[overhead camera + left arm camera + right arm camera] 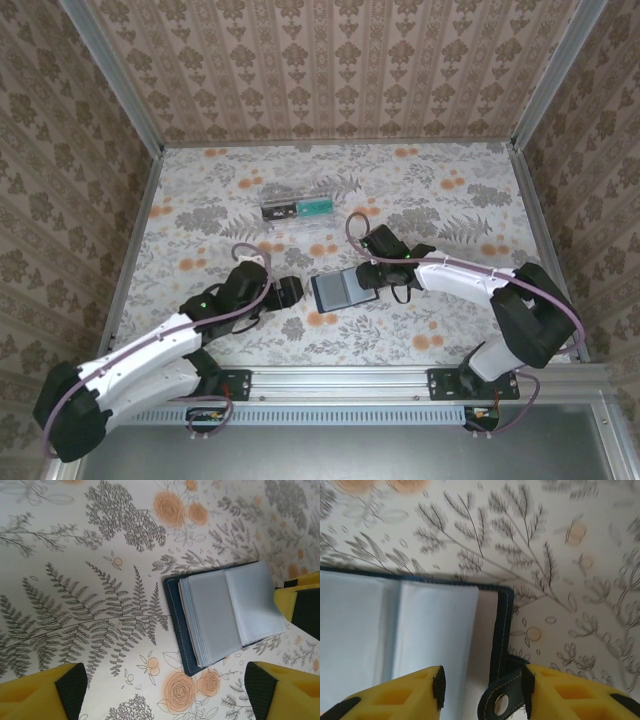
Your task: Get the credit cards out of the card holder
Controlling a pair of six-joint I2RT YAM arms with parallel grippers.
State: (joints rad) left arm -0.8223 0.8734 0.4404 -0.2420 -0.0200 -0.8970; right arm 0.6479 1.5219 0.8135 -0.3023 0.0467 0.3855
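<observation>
Where the card holder is lying: it is resting open and flat on the flowered table, near the front middle, between the two grippers.
Sleeves: a pale grey-blue stack is fanning out across the inner face; I cannot tell whether cards are sitting inside.
Left gripper: it is hovering just beside the holder's left edge, jaws standing wide apart with nothing between them. Its yellow fingers are running off the bottom of its wrist view.
Right gripper: it is straddling the holder's right edge with jaws parted, one finger over the sleeves and the other outside the dark cover. A gap is showing, so it is not clamping.
Tab: it is poking out between the right fingers and touching the outer one, with its lower end cut off.
Right wrist view: it is blurring slightly, and the holder's far half is running out of frame.
Clear box: it is sitting well behind the holder. Something green and something dark are showing inside, too small to name.
</observation>
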